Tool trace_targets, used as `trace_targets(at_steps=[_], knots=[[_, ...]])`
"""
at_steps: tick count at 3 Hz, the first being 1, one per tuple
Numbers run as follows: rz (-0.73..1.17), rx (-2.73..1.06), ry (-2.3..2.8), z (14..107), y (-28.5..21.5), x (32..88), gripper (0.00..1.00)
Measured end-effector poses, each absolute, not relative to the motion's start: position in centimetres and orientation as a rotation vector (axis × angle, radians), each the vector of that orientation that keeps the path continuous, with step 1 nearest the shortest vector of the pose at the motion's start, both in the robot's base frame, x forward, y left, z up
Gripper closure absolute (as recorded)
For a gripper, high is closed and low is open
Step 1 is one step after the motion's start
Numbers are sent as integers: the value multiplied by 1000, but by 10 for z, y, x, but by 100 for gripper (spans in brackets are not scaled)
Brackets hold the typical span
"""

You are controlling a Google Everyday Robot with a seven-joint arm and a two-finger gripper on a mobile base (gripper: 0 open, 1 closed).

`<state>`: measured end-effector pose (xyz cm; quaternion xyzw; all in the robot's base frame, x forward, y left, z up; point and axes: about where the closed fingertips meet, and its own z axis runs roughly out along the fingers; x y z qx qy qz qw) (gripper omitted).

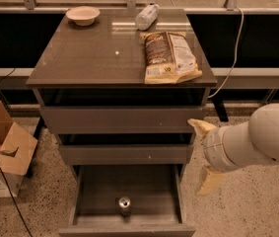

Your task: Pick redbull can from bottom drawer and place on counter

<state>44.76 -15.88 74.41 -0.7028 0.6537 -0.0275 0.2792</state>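
Observation:
The redbull can stands upright in the open bottom drawer, near its front middle, its silver top showing. The counter is the glossy grey-brown top of the cabinet. My gripper hangs to the right of the cabinet, beside the two upper drawers and above and right of the can. Its two pale fingers are spread apart, one fingertip near the upper drawer's corner and the other lower down. It holds nothing.
On the counter lie a snack bag at the right, a clear plastic bottle at the back, and a small bowl at the back left. A cardboard box sits on the floor left of the cabinet. A cable hangs at the right.

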Motion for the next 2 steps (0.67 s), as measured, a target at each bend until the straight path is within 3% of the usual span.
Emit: trace_targets(at_steps=[2], knots=[[98,-1796,1770,667,-123,437,0]])
